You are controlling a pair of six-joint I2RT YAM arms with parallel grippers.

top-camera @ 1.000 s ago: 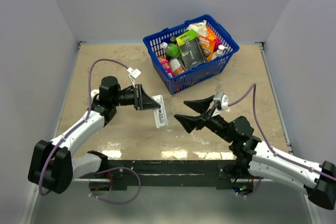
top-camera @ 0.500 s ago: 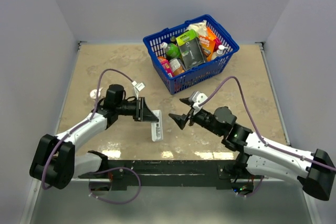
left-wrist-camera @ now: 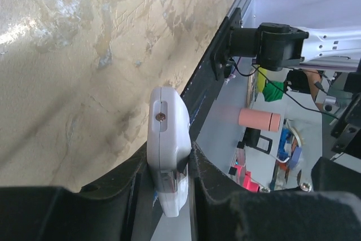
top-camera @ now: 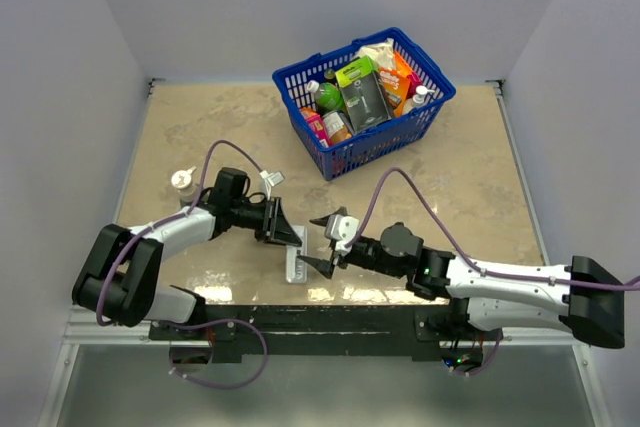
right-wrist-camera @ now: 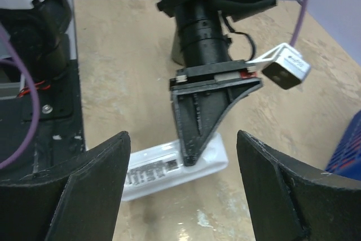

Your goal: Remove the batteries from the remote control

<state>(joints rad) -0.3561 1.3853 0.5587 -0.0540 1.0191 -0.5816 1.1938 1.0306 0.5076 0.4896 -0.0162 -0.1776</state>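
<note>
Left gripper (top-camera: 297, 240) clamps the light, rigid, slick remote control (top-camera: 294, 267) across its long sides at the worktop's near edge. Right gripper (top-camera: 318, 244) stands open; batteries possibly still in the recess.

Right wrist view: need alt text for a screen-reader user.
The left gripper clamps the white remote control, its long recess facing the camera, with the tan table beneath. The right gripper frames it, fingers wide open on either side, touching nothing.

A robotics lab is suggested: the bench (top-camera: 200, 117) is boxed in by plain grey panels (top-camera: 300, 7), and arms (top-camera: 165, 234) are bolted to a rail (top-camera: 330, 319) at its edge.
</note>
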